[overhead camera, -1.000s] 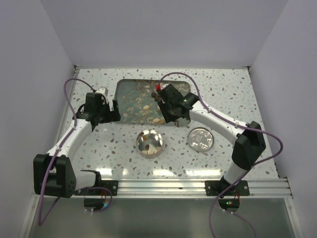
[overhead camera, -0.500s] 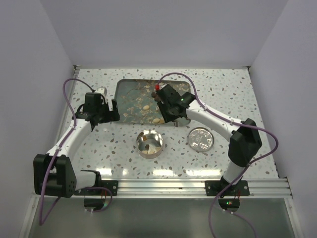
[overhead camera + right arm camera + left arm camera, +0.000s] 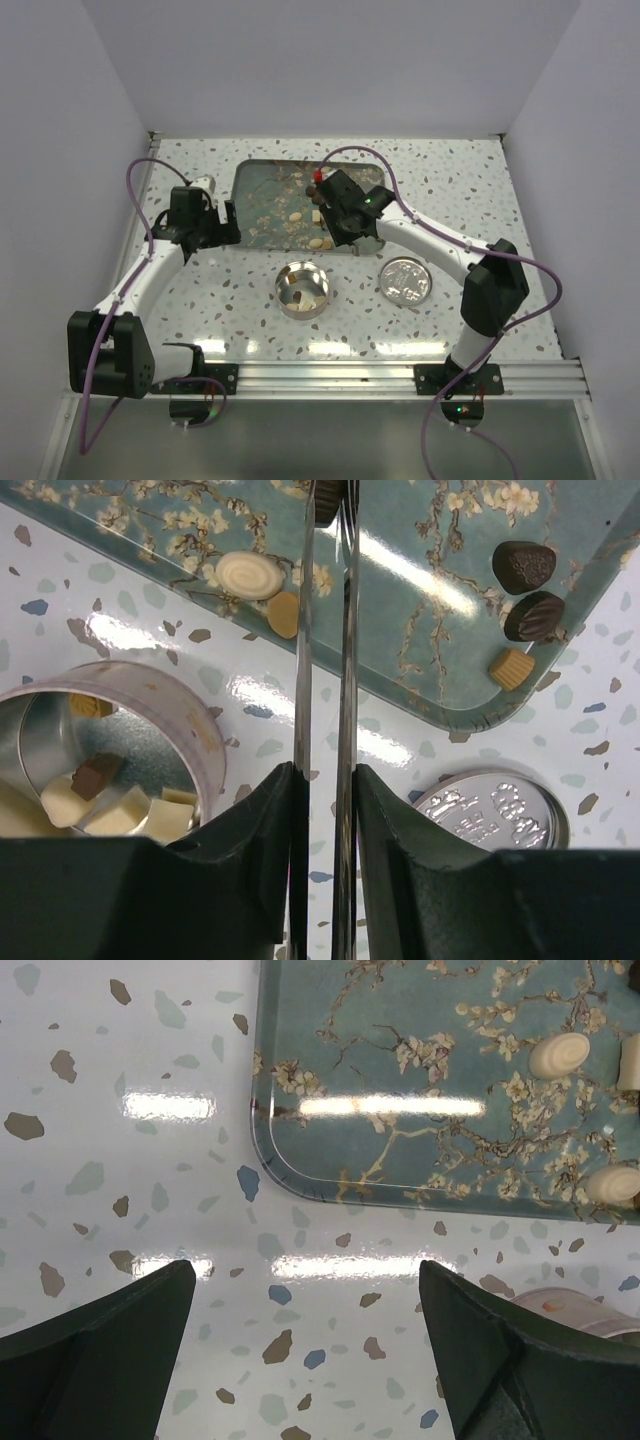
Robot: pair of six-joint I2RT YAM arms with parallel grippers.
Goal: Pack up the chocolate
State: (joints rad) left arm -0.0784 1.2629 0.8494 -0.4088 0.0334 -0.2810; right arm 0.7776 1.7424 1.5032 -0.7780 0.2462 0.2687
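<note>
Chocolate (image 3: 322, 502) at right claw (image 3: 327, 525) tips cut off at view's edge, grip unclear, left claw (image 3: 305, 1280) wide open

One flowered tray (image 3: 256, 195) lay on the surface (image 3: 450, 180), with one round tin (image 3: 200, 735) and one embossed lid (image 3: 495, 810) just beside its near edge. The stretch of tray seen from the right wrist carried six chocolate pieces (image 3: 250, 575): three dark, two caramel, one cream. The tin held one dark, one caramel and several overlapping cream pieces.
</note>
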